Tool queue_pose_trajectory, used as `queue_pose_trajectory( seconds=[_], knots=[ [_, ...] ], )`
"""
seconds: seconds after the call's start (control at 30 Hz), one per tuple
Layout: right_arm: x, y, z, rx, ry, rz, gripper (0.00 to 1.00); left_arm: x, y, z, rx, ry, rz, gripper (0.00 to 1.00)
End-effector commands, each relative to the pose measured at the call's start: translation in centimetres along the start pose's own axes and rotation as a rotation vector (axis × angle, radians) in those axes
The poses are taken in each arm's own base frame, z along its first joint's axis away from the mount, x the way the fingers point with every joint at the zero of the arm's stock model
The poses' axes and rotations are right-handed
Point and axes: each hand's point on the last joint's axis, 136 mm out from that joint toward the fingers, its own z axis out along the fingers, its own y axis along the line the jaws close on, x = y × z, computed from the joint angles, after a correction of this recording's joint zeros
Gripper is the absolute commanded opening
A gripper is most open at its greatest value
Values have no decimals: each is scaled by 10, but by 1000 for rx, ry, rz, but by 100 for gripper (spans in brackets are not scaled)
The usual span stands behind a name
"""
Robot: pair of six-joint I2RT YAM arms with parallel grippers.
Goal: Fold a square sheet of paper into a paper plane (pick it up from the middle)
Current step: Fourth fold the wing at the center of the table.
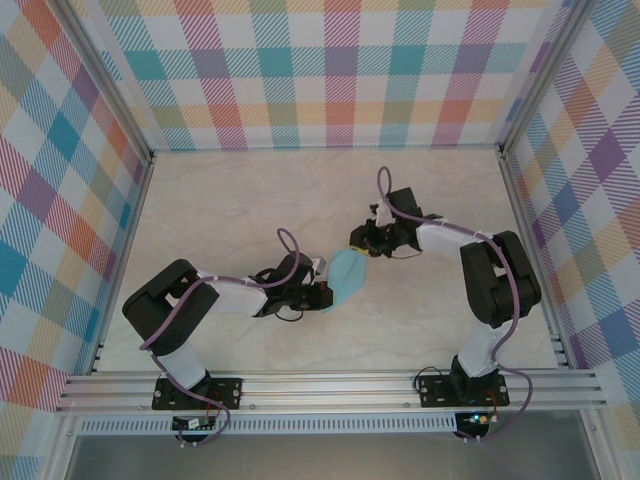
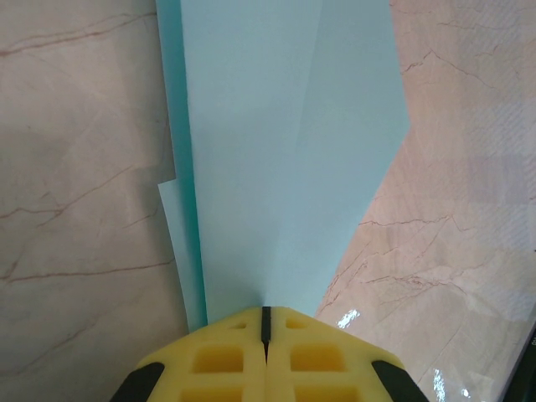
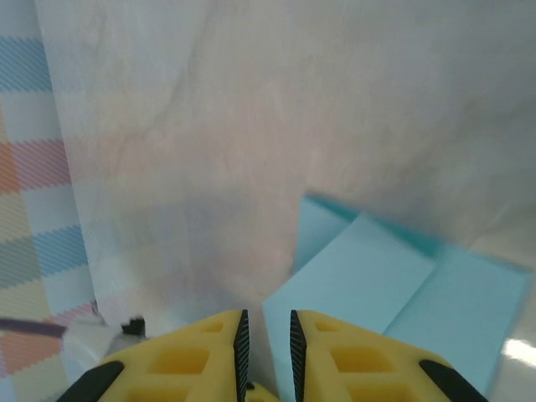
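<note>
Left jaws clamp the paper plane (image 2: 285, 151), tip hidden; right jaws slightly parted, perhaps touching it.

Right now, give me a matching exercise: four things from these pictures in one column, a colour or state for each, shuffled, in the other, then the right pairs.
Column one
1. left gripper
2. right gripper
3. folded paper
4. back wall

Column two
A. light blue, creased lengthwise
B. jaws slightly apart, nothing between them
C. pastel plaid
D. shut on the folded paper

Pairs: 1-D, 2-B, 3-A, 4-C
</note>
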Motion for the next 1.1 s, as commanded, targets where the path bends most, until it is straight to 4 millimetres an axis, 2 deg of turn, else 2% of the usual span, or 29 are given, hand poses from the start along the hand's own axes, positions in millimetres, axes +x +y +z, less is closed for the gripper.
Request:
queue_pose_trajectory(
  seconds=[0.0, 0.17, 0.33, 0.5, 0.6, 0.77, 1.0, 1.07],
  knots=[
    [26, 13, 14, -41, 60, -15, 22, 60, 80, -4, -283, 177, -99, 3],
    [45, -1, 36, -16, 113, 6, 22, 58, 78, -5, -281, 173, -96, 3],
    [45, -19, 51, 31, 128, 26, 22, 59, 78, -5, -281, 176, -95, 3],
    [36, -42, 52, 160, 97, 15, 21, 60, 79, -6, -286, 180, -95, 3],
    [26, -52, 48, 207, 76, 10, 21, 61, 80, -7, -288, 180, -95, 3],
    [-3, -61, 37, 220, 32, 32, 22, 64, 83, -8, -297, 186, -94, 3],
    [-36, -68, 25, 222, -13, 64, 23, 67, 85, -9, -299, 188, -98, 3],
    [-41, -64, 20, 196, -19, 68, 23, 66, 84, -9, -296, 186, -100, 3]
  ],
)
